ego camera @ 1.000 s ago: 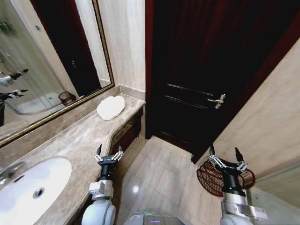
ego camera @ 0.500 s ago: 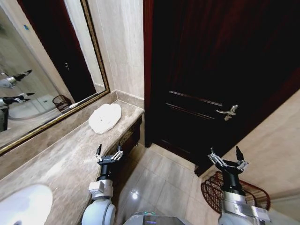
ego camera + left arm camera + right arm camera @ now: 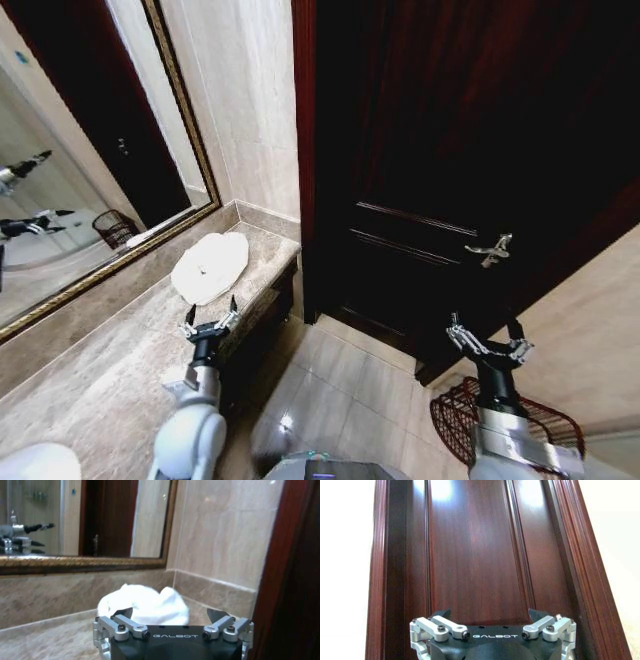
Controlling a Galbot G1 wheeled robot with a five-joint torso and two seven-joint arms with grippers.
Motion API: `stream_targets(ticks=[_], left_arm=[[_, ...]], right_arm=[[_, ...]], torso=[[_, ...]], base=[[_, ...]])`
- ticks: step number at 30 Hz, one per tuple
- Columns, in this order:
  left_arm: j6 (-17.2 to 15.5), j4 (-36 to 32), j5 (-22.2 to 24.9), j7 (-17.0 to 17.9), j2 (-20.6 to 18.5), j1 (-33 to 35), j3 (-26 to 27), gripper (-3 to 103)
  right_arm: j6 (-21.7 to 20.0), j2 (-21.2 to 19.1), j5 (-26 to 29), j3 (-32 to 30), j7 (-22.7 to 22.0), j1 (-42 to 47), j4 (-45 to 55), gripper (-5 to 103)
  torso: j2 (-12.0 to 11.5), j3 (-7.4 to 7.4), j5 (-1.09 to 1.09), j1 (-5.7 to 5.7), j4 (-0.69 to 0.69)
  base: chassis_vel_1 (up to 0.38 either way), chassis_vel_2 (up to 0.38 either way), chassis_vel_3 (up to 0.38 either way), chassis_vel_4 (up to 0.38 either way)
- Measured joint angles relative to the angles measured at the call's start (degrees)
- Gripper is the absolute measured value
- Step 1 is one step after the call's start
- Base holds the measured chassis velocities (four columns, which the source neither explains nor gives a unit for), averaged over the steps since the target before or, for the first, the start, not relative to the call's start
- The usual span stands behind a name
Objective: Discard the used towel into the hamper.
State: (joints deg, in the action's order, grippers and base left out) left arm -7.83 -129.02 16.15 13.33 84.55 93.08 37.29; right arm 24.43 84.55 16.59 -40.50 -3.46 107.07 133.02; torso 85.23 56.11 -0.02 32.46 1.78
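A crumpled white towel (image 3: 209, 266) lies on the marble counter (image 3: 90, 385) in the corner by the wall. In the left wrist view the towel (image 3: 145, 603) sits just ahead of the fingers. My left gripper (image 3: 209, 318) hovers open over the counter, a short way in front of the towel, with nothing in it. The dark-red wire hamper (image 3: 555, 415) stands on the floor at the lower right, partly hidden behind my right arm. My right gripper (image 3: 490, 340) is open and empty, raised above the hamper and facing the wooden door (image 3: 475, 555).
A gold-framed mirror (image 3: 70, 170) runs along the wall behind the counter. The dark door (image 3: 450, 150) with a metal handle (image 3: 492, 250) fills the far side. Tiled floor (image 3: 340, 390) lies between counter and hamper. A white sink rim (image 3: 35, 465) shows at the lower left.
The head view has moved forward and the whole picture shifted. My left gripper has come closer to the towel along the counter. The right gripper holds its pose.
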Motion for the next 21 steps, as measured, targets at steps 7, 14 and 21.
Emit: stream_targets(ticks=[7,14,21], left_arm=[[-6.7,5.6,7.6,0.7,-6.1,-8.4,3.5,97],[-12.8,13.4,15.0,2.3,-11.3,-17.1,4.3,97],[-16.0,18.4,18.6,4.3,-14.6,-22.9,2.1,97]], right_arm=[[0.9,-0.6,0.1,-0.2,0.2,-0.1,-2.0,100],[1.7,-0.4,0.1,0.1,0.4,-0.7,-4.6,100],[1.9,0.4,-0.4,0.6,0.5,-1.1,-5.8,100]], torso=[[0.0,0.01,0.02,0.04,-0.01],[0.0,0.02,0.01,0.05,0.0],[0.0,0.02,0.0,0.05,0.0]], base=[[0.0,0.0,0.0,0.0],[0.0,0.0,0.0,0.0],[0.0,0.0,0.0,0.0]])
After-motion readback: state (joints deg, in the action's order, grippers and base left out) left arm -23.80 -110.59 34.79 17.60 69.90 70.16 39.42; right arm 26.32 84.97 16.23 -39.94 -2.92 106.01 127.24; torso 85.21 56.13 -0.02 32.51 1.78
